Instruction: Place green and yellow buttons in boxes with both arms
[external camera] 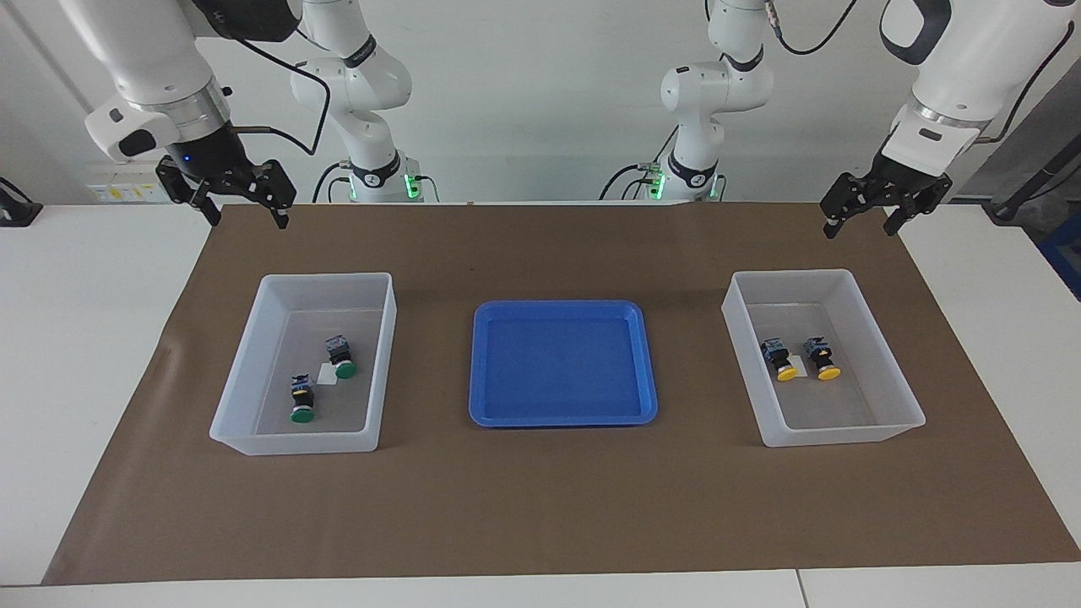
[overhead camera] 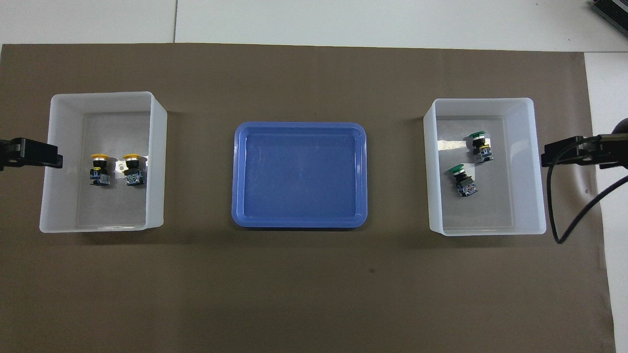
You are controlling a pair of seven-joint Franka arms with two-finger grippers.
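No text, brand, number or sign can be read anywhere: the small white label (external camera: pixel 327 377) on the floor of the box (external camera: pixel 253 355) holding the green buttons (external camera: pixel 344 369) shows no legible print, and the markings on the arms' joint rings are too small to make out

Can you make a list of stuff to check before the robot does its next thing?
1. Two green-capped push buttons in the translucent white plastic box at the right arm's end: ok.
2. Two yellow-capped push buttons in the matching box at the left arm's end: ok.
3. Shallow blue plastic tray holds no buttons: ok.
4. Right hand open, holding nothing, raised over the brown mat: ok.
5. Left hand open, holding nothing, raised over the mat: ok.
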